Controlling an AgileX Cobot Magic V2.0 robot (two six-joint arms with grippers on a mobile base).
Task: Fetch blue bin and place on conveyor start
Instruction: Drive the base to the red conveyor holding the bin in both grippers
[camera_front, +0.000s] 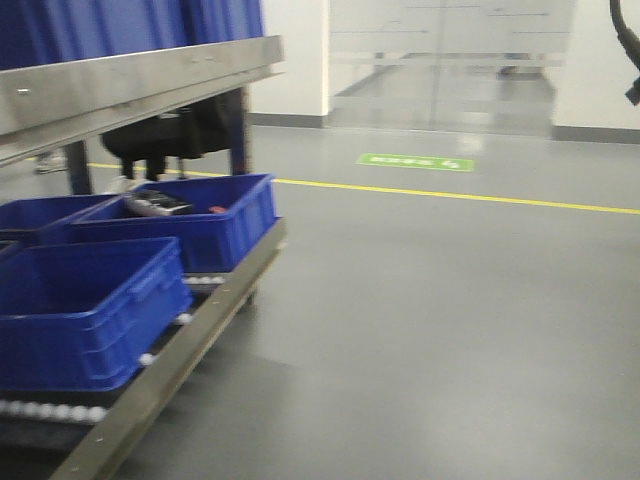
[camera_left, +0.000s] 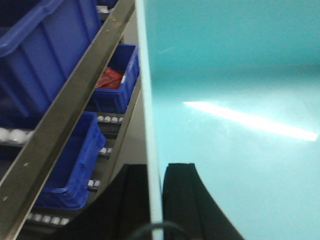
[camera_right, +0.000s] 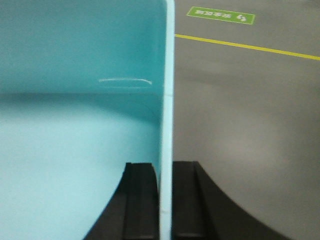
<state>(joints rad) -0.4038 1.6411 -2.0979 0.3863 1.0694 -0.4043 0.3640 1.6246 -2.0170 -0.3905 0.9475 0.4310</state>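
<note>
The pale turquoise blue bin (camera_left: 235, 75) fills the right of the left wrist view and the left of the right wrist view (camera_right: 75, 100). My left gripper (camera_left: 156, 200) is shut on the bin's left wall, one black finger on each side of the thin rim. My right gripper (camera_right: 166, 200) is shut on the bin's right wall the same way. The bin is held off the floor between both arms. The bin and both grippers do not show in the front view. The conveyor start is out of view.
A stainless-steel roller shelf rack (camera_front: 140, 80) stands at the left, close beside the bin's left wall (camera_left: 65, 110). Dark blue ribbed crates (camera_front: 90, 310) sit on its rollers. Grey floor (camera_front: 430, 320) with a yellow line (camera_front: 470, 195) and a green sign (camera_front: 415, 162) lies ahead and right.
</note>
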